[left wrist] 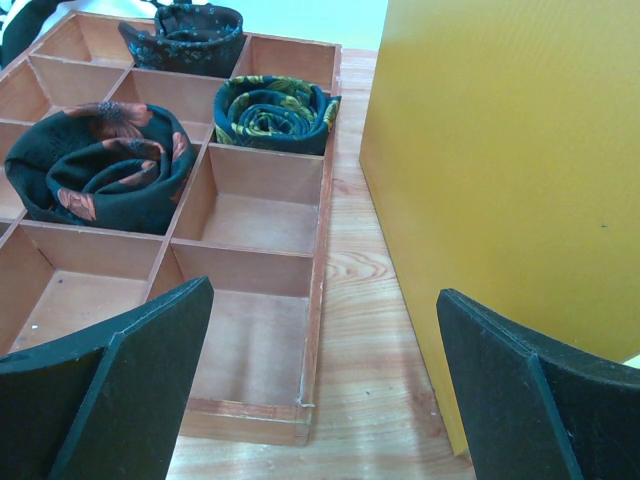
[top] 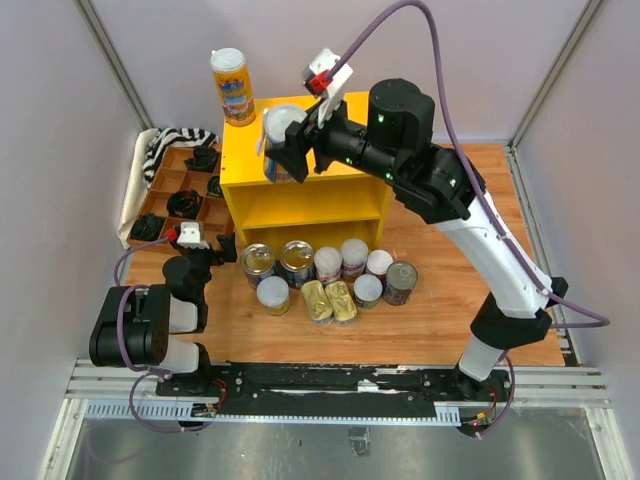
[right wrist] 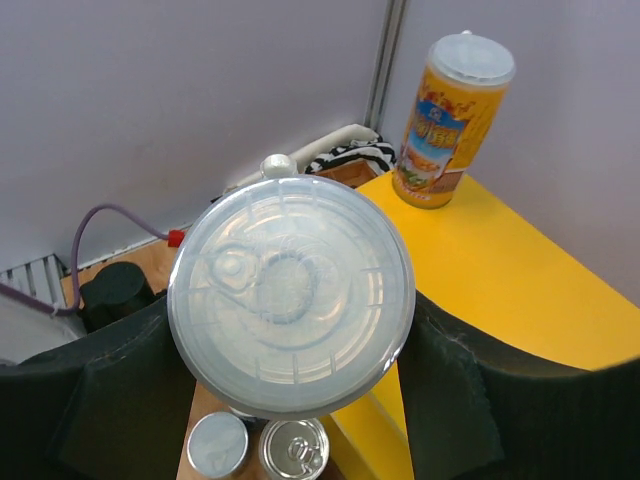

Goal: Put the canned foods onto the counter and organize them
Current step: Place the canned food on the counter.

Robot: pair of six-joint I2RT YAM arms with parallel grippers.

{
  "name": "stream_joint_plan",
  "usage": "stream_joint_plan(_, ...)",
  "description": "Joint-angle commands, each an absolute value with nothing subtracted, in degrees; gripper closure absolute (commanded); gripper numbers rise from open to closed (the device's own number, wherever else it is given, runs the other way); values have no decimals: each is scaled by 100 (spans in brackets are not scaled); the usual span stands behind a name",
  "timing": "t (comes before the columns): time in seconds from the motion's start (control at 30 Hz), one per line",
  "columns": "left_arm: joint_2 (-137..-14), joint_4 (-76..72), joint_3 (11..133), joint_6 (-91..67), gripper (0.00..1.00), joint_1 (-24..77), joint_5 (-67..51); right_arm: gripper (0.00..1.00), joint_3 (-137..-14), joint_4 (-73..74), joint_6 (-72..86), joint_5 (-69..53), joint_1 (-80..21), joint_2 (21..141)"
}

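Top cam sits high up behind the two arm bases, tilted down and forward. It's far enough back to catch the whole setup: both arms, the yellow counter (top: 245,160) and the divided tray (top: 165,180).

Left wrist cam rides low, right behind the wide-open left hand (left wrist: 322,300). It faces roughly level, very close to the tray and the counter's side wall, and both also show from the top.

Right wrist cam hangs above the counter and looks only slightly down past the right hand (top: 292,150). The white-lidded can (right wrist: 290,295) clamped in that hand fills the middle. With the top view it shares the counter top and the tall can (right wrist: 452,120) at the back corner.
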State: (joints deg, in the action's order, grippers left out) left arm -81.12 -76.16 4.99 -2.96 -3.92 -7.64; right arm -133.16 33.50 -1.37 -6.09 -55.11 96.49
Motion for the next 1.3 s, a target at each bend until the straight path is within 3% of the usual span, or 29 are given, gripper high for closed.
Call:
stream_joint_plan(0.0,-8151,-7717,563,-199,0,-369,-790,100,-14295,3086,204,-554,-5055,10054)
stream_joint_plan(0.53,-8152,-7717,563,-194,0,-369,-791,98,-14542,2638,378,-1166,-4113,10810)
stream_joint_plan(0.57,-8149,-7717,563,-193,0,-369,-791,92,-14527,2631,378,-1186,-4084,10837)
stream_joint_plan(0.7,-8148,-7721,563,-199,0,-369,-790,27,-14374,2513,337,-1266,-4015,10881)
stream_joint_plan(0.77,-8147,-7717,563,-195,0,-369,-791,1,-14216,2404,273,-1262,-3996,10854)
stream_joint_plan(1.03,-8156,-7717,563,-193,0,-369,-791,2,-13495,2199,88,-1318,-3942,10515)
stream_joint_plan(1.27,-8153,-7725,563,-199,0,-369,-789,1,-11015,928,11,-990,-3937,9338)
